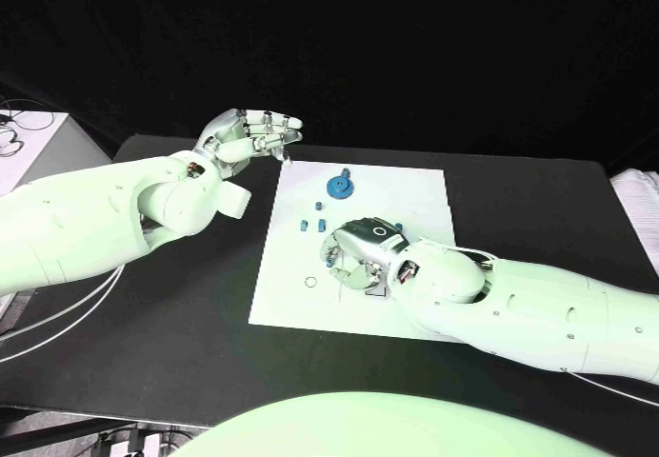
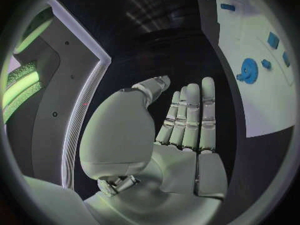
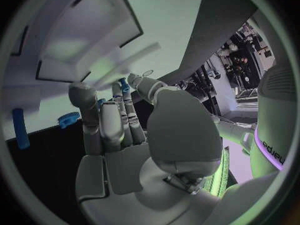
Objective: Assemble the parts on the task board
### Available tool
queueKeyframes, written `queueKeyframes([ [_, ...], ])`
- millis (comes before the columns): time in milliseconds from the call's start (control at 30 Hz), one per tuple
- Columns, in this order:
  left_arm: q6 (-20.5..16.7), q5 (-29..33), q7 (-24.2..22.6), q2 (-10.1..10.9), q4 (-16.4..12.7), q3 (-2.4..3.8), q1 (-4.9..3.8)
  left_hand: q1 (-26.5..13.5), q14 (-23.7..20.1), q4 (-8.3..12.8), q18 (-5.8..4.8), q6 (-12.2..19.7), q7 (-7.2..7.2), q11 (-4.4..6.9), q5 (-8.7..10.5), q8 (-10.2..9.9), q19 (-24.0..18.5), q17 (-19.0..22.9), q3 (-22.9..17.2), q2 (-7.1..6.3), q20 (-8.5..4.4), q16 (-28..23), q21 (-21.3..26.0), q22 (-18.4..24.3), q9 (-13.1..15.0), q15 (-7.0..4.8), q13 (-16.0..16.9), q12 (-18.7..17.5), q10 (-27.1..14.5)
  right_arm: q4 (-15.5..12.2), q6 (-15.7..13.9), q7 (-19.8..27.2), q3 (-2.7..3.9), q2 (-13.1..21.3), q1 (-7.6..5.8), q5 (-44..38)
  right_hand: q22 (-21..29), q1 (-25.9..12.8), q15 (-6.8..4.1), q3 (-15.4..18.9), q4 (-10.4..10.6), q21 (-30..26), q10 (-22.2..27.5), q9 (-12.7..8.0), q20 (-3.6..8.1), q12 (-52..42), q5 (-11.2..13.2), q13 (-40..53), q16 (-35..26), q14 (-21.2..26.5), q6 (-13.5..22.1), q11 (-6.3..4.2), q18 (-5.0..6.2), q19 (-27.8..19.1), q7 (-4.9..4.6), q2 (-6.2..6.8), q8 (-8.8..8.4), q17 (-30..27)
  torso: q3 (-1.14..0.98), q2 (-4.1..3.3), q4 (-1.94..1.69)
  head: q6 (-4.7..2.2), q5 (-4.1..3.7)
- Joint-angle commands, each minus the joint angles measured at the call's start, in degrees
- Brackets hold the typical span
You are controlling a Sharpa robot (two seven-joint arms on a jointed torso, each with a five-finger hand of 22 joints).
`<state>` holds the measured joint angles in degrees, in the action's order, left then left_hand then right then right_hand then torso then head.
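Note:
The white task board (image 1: 412, 190) lies mid-table. A blue gear (image 1: 338, 187) (image 2: 249, 70) (image 3: 67, 119) stands near its far edge. Two small blue parts (image 1: 311, 226) lie left of centre. My left hand (image 1: 254, 133) (image 2: 187, 125) hovers above the board's far left corner, fingers together and slightly bent, holding nothing. My right hand (image 1: 360, 252) (image 3: 119, 130) is low over the board's middle, palm down, fingers bent toward the surface. In the right wrist view a bit of blue (image 3: 124, 84) shows between thumb tip and a fingertip; whether it is pinched or lies behind, I cannot tell.
Another small blue part (image 1: 398, 227) sits just beyond my right hand. A blue peg (image 3: 22, 129) shows past the fingers in the right wrist view. Black table (image 1: 165, 314) surrounds the board. White objects stand at the table's far left (image 1: 34, 143) and right edge (image 1: 634, 205).

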<state>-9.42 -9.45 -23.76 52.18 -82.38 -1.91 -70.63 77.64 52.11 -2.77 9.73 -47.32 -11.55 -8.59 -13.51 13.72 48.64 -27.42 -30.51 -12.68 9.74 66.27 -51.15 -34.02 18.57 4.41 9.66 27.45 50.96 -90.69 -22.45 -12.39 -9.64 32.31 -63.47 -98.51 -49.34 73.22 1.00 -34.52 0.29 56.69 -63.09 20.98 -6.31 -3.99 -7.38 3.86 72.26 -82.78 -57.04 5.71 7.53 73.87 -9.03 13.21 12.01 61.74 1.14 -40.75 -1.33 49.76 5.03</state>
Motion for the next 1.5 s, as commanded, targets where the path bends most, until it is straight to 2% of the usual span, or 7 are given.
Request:
queueKeyframes([
  [33, 1.1, 0.3, -0.1, 0.0, -0.1, 0.04, -0.01, 0.3, -0.5, 0.1, 0.79, 0.0, -0.4, 0.15, -0.26, 0.1, 0.3, 0.1, 0.3, 0.3, 0.14, -0.3, 0.3, 0.1, 0.0, 0.09, 0.0, 0.2, -0.5, 0.0, -0.4, 0.2, -0.12, 0.2, 0.14, -0.1, 0.9, 0.3, -0.06, 0.6, -0.1, -0.9, 1.2, -0.1, -0.13, -0.4, 0.2, 0.0, -0.4, 0.7, 0.7, 0.22, 0.61, -0.6, 0.01, 0.45, -0.41, -0.6, -0.06, 0.01, 0.02, -0.01, 0.03],
  [400, 1.3, 0.3, 0.2, -0.1, -0.1, 0.04, -0.01, 0.3, -0.5, 0.1, 0.79, 0.1, -0.4, 0.14, -0.25, 0.1, 0.3, 0.1, 0.3, 0.31, 0.14, -0.4, 0.4, 0.1, 0.0, 0.1, 0.0, 0.2, -0.6, -1.4, -6.4, 0.6, -0.14, 1.6, 0.15, 0.2, 5.8, 2.0, 0.53, 3.3, 0.1, -6.0, 5.7, -0.6, -0.75, -1.6, -0.7, 0.1, -2.3, 3.3, 2.1, 0.83, 1.61, -3.6, -0.45, 0.2, -1.82, -4.6, -0.09, 0.01, 0.03, -0.44, -0.32],
  [667, 1.5, 0.3, 0.3, 0.0, 0.0, 0.04, 0.0, 0.4, -0.5, 0.1, 0.78, 0.1, -0.4, 0.11, -0.25, 0.0, 0.3, 0.1, 0.3, 0.34, 0.16, -0.4, 0.4, 0.2, 0.0, 0.12, 0.0, 0.2, -0.7, -4.1, -11.6, 2.5, 0.43, 5.2, -0.13, 3.9, 3.4, 2.7, 0.35, 3.8, 0.3, -4.0, 4.8, -0.8, -0.67, -3.8, -1.8, 0.4, -1.4, 3.0, 2.0, 0.62, 1.25, -2.3, -0.36, -0.06, -2.23, -4.0, -0.03, 0.06, 0.1, -1.09, -0.97],
  [900, 1.6, 0.3, 0.3, 0.3, -0.3, 0.04, 0.0, 0.4, -0.5, 0.1, 0.78, 0.1, -0.4, 0.11, -0.25, 0.0, 0.3, 0.1, 0.3, 0.34, 0.16, -0.4, 0.4, 0.2, 0.0, 0.12, 0.0, 0.2, -0.7, -6.6, -6.8, 3.7, 1.36, 11.9, -3.55, 12.0, -6.3, 2.3, -0.21, 3.0, 1.1, 4.7, 3.3, -1.0, -0.08, -6.2, -1.9, 0.3, 3.8, -1.5, 1.6, 0.2, -0.56, 3.6, -0.26, 0.18, -2.7, 2.7, 0.04, 0.08, 0.23, -1.91, -1.88],
  [1100, 1.7, 0.3, 0.3, 0.5, -0.4, 0.04, 0.0, 0.4, -0.5, 0.1, 0.78, 0.1, -0.4, 0.11, -0.25, 0.0, 0.3, 0.1, 0.3, 0.34, 0.16, -0.4, 0.4, 0.2, 0.0, 0.12, 0.0, 0.2, -0.7, -6.7, -1.9, 5.0, 1.7, 16.1, -6.09, 13.4, -7.4, 2.1, -0.25, 3.1, 1.1, 5.7, 3.5, -1.0, 0.0, -6.3, -1.9, 0.2, 4.6, -2.1, 1.6, 0.14, -0.78, 4.3, -0.15, 0.65, -2.83, 3.9, -0.05, 0.11, 0.33, -2.34, -2.29],
  [1267, 1.9, 0.3, 0.3, 0.6, -0.4, 0.03, 0.01, 0.3, -0.6, 0.1, 0.78, 0.1, -0.41, 0.1, -0.25, 0.0, 0.3, 0.1, 0.4, 0.34, 0.17, -0.4, 0.5, 0.2, 0.0, 0.13, 0.0, 0.2, -0.8, -5.6, 0.5, 4.5, 1.78, 17.2, -6.76, 10.9, -7.3, 1.8, -0.23, 4.3, 1.3, 5.5, 4.9, -1.1, 0.02, -6.0, -1.9, -0.1, 4.5, -2.1, 2.1, 0.17, -0.75, 4.4, -0.11, 1.32, -3.3, 3.5, -0.01, 0.05, 0.14, -2.45, -2.6],
  [1500, 2.0, 0.3, 0.4, 0.6, -0.4, 0.03, 0.01, 0.3, -0.6, 0.1, 0.78, 0.1, -0.41, 0.1, -0.25, 0.0, 0.3, 0.1, 0.4, 0.34, 0.17, -0.4, 0.5, 0.2, 0.0, 0.13, 0.0, 0.2, -0.8, -3.9, 4.5, 3.1, 1.71, 16.8, -7.03, 8.0, -7.2, 2.2, -0.31, 6.1, 1.6, 5.2, 5.9, -1.3, 0.06, -6.0, -1.2, -0.1, 4.4, -2.1, 2.7, 0.07, -0.73, 4.4, 0.27, 1.13, -3.8, 3.2, 0.05, 0.01, 0.08, -2.42, -2.57],
])
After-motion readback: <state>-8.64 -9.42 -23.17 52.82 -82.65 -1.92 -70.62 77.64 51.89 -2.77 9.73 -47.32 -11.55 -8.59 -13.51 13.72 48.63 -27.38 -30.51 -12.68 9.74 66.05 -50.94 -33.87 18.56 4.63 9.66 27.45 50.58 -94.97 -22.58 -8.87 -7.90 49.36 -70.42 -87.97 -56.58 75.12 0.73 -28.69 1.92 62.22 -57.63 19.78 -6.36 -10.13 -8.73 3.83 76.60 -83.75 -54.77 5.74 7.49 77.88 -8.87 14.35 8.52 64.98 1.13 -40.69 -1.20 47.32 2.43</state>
